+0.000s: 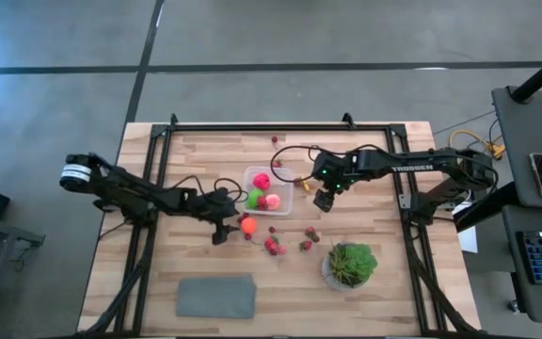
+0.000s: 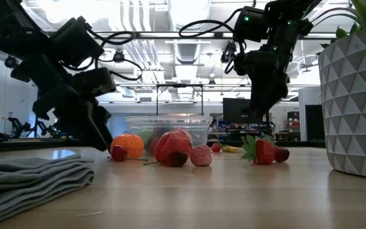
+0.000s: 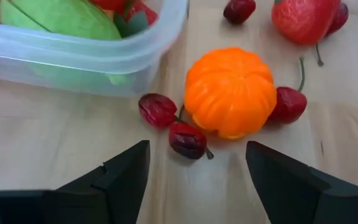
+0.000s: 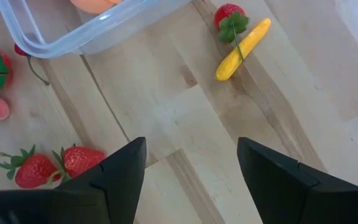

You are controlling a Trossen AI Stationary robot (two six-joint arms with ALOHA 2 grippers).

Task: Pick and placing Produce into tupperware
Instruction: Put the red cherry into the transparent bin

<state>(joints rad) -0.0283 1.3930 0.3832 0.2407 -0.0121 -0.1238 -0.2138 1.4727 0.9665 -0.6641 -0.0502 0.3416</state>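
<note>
The clear tupperware [image 1: 269, 190] stands mid-table and holds a lime-green piece [image 1: 255, 197], a red piece [image 1: 263, 181] and a pink-peach piece [image 1: 273, 201]. An orange round fruit [image 3: 230, 91] rests on the table by the box's near left corner, with small dark-red cherries [image 3: 187, 139] around it. My left gripper [image 3: 197, 165] is open and empty, just left of the orange fruit [image 1: 247, 225]. My right gripper [image 4: 191, 162] is open and empty, above the table right of the box [image 4: 79, 28]. Several strawberries [image 1: 273, 246] lie near the box.
A leafy green plant in a white faceted pot [image 1: 350, 265] stands near right. A folded grey cloth [image 1: 215, 297] lies at the near edge. A small yellow piece with a strawberry [image 4: 241, 40] lies just right of the box. Two strawberries [image 4: 55, 165] lie on the near side of my right gripper.
</note>
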